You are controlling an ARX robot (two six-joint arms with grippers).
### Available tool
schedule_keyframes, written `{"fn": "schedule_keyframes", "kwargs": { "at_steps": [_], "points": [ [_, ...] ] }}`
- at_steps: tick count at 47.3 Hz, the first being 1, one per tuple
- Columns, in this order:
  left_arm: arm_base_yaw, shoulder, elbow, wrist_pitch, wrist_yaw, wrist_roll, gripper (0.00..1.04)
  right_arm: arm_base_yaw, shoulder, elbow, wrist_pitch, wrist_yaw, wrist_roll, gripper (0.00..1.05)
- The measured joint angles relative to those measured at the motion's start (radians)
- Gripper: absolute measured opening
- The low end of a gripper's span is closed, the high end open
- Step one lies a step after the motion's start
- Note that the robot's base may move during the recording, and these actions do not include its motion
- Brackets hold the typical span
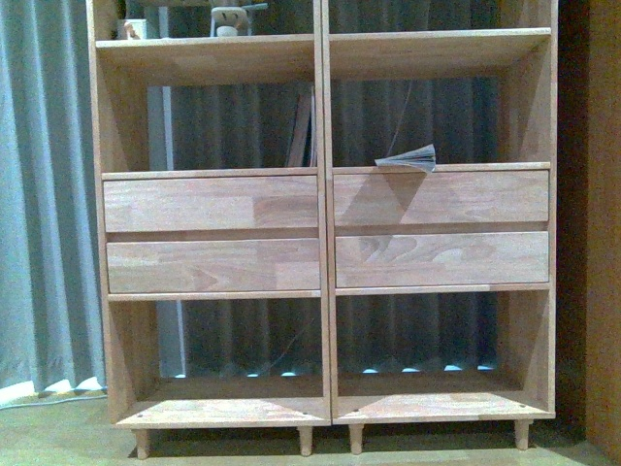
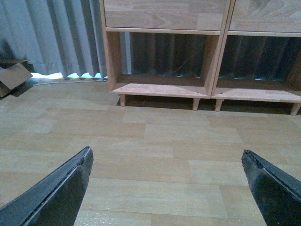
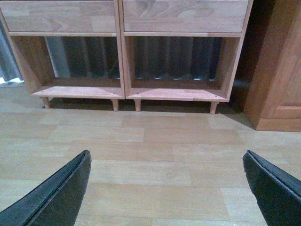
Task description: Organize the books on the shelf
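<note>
Approach step: left pincer (image 2: 165,153) and right pincer (image 3: 166,154) gape empty; next likely reach toward flat-lying book (image 1: 406,160), 1 o'clock, on shelf (image 1: 325,233).

Shelf (image 1: 326,233) on floor (image 2: 164,141), curtain (image 1: 49,194) behind. Leaning book (image 1: 302,126) in left middle compartment, against centre divider. Flat book (image 1: 406,160) in right middle compartment, front edge, above drawers (image 1: 441,197). Cabinet (image 3: 277,70) right of shelf. Cardboard box (image 2: 14,77) on floor by curtain.
</note>
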Motion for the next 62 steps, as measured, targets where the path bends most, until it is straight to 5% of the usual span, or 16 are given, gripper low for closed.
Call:
{"fn": "schedule_keyframes", "kwargs": {
  "at_steps": [62],
  "points": [
    [0.0, 0.0, 0.0, 0.0, 0.0, 0.0, 0.97, 0.0, 0.0, 0.0, 0.0, 0.0, 0.0, 0.98]
  ]
}}
